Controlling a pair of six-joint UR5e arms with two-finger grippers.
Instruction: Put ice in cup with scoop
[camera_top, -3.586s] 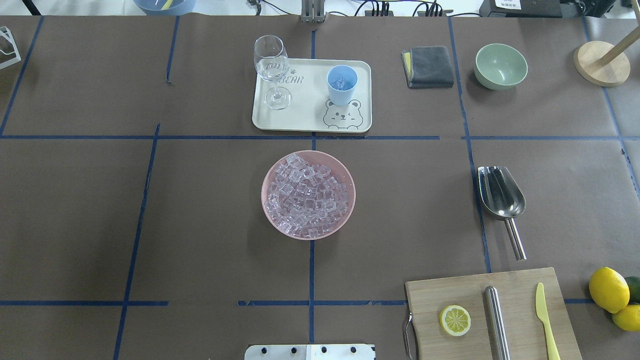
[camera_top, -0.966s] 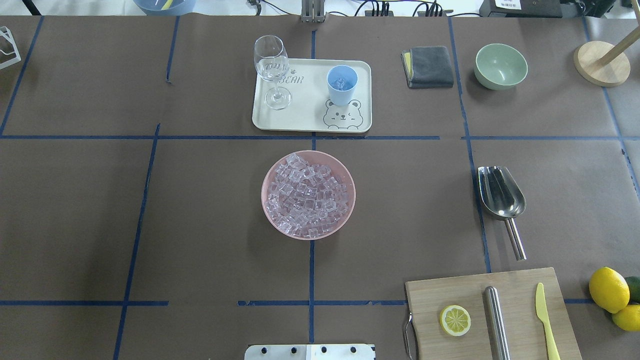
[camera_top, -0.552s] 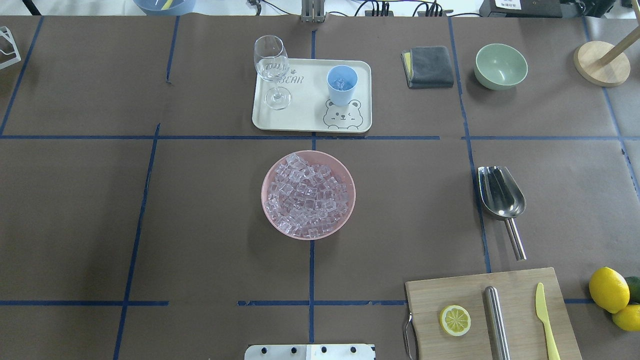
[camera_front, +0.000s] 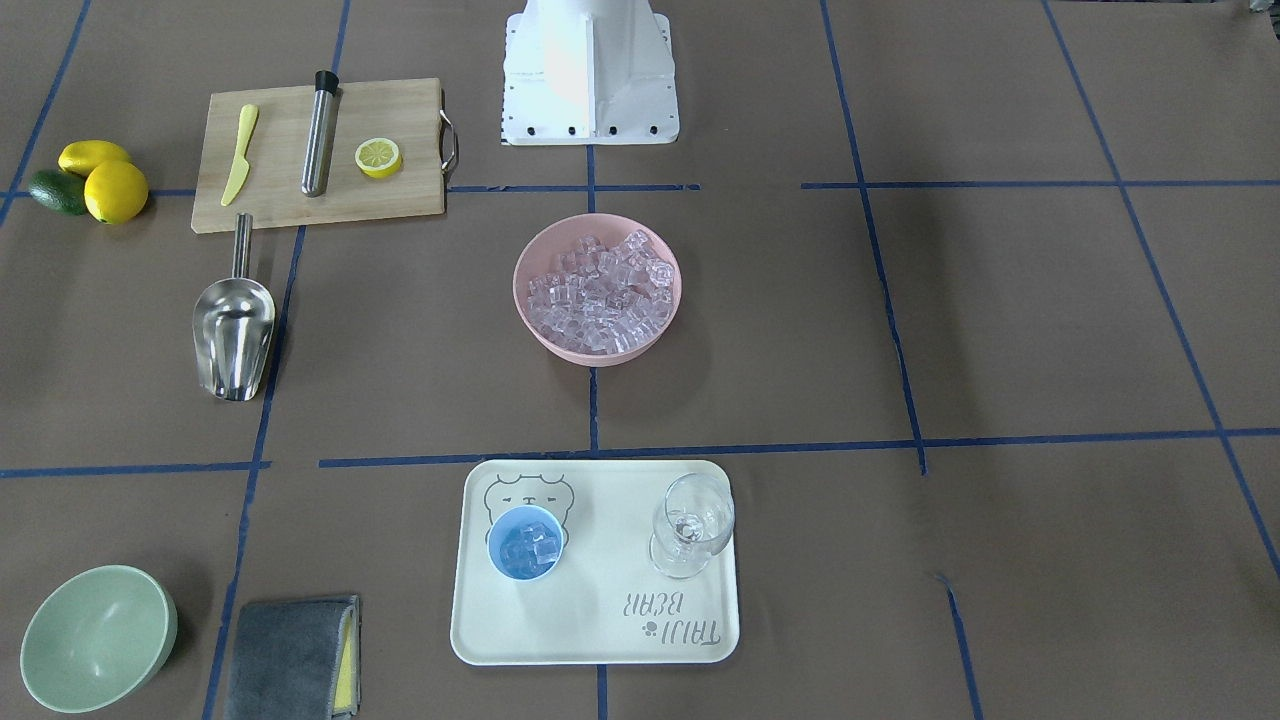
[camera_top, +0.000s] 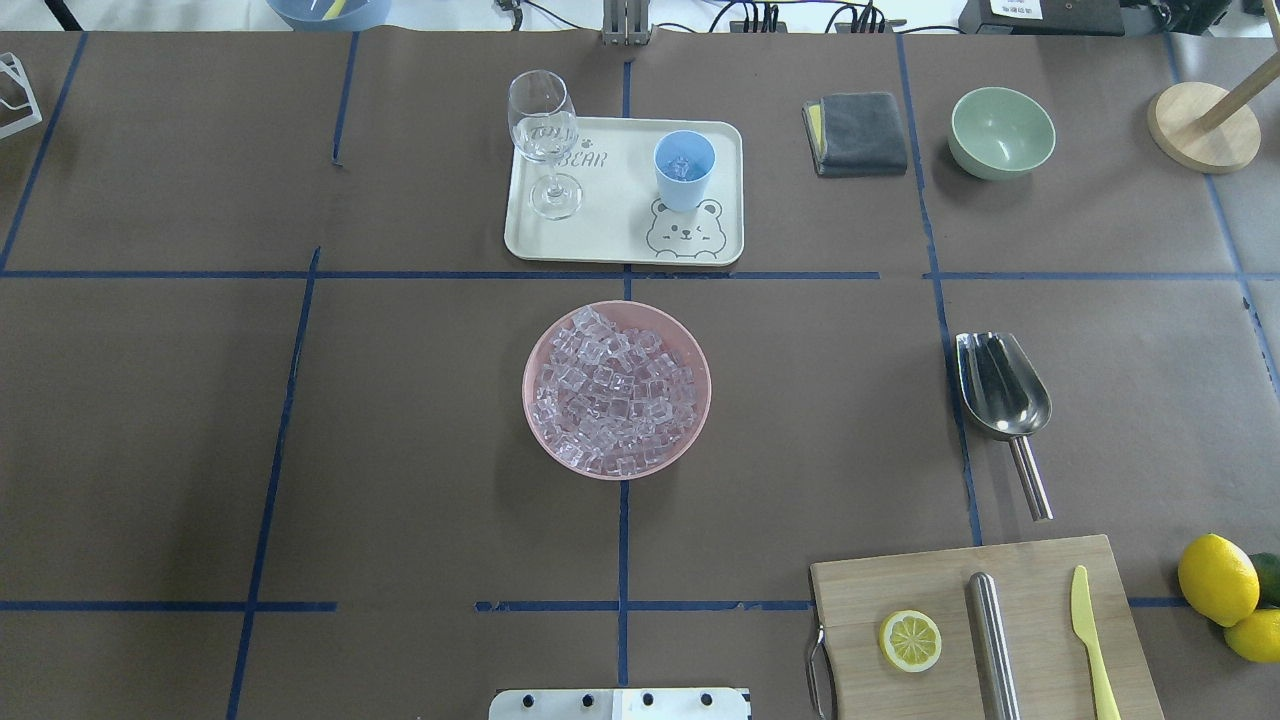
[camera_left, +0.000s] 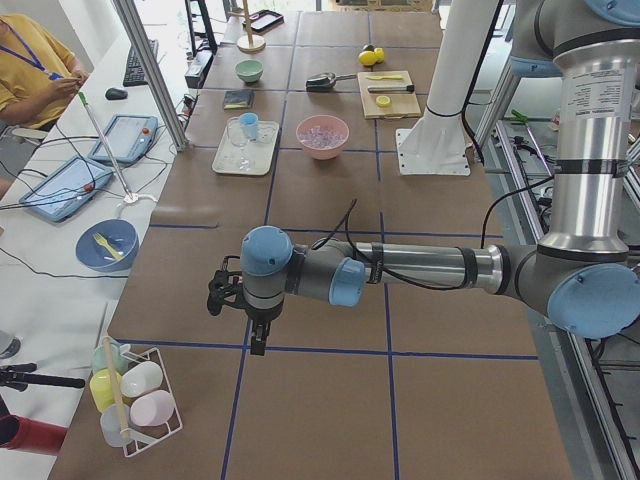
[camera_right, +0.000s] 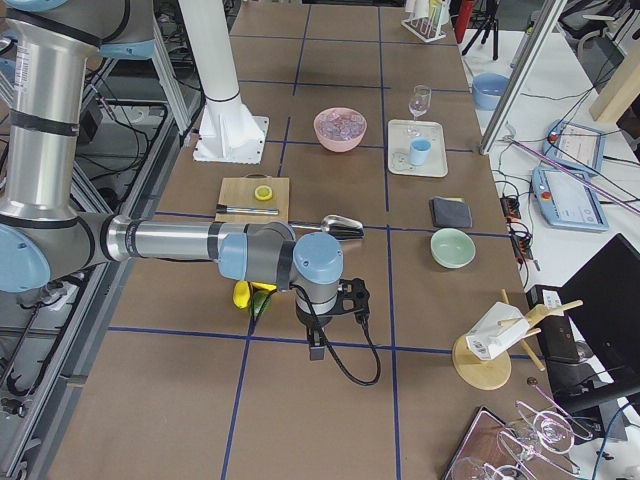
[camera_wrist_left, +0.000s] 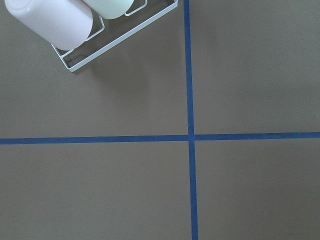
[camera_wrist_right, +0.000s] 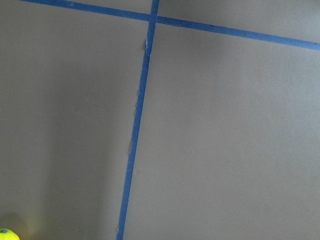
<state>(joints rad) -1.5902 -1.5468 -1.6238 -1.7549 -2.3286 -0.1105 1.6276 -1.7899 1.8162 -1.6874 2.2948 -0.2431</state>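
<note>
Steel and shiny, the scoop (camera_top: 1003, 385) lies flat on the brown table on the robot's right side. It is well apart from the pink bowl (camera_top: 620, 473) of ice (camera_top: 615, 385) at the centre, and farther again from the cup (camera_top: 683, 192) on the tray (camera_top: 620, 225). A few cubes already sit in the cup.

The likeliest trouble is the pickup. The handle is thin, round and flush with the table, so fingers closing on it could skid off or roll it. Later, a loaded scoop tipped over so small a cup could shed cubes onto the tray, or bump the wine glass (camera_top: 545, 130) beside it.

The scoop's long axis runs roughly away from the robot, slightly slanted. Its open mouth points to the far side and its handle points back toward the cutting board (camera_top: 900, 585).

The left gripper (camera_left: 257, 345) and right gripper (camera_right: 316, 350) hang over bare table at opposite ends. Whether either is released or clenched cannot be told.
</note>
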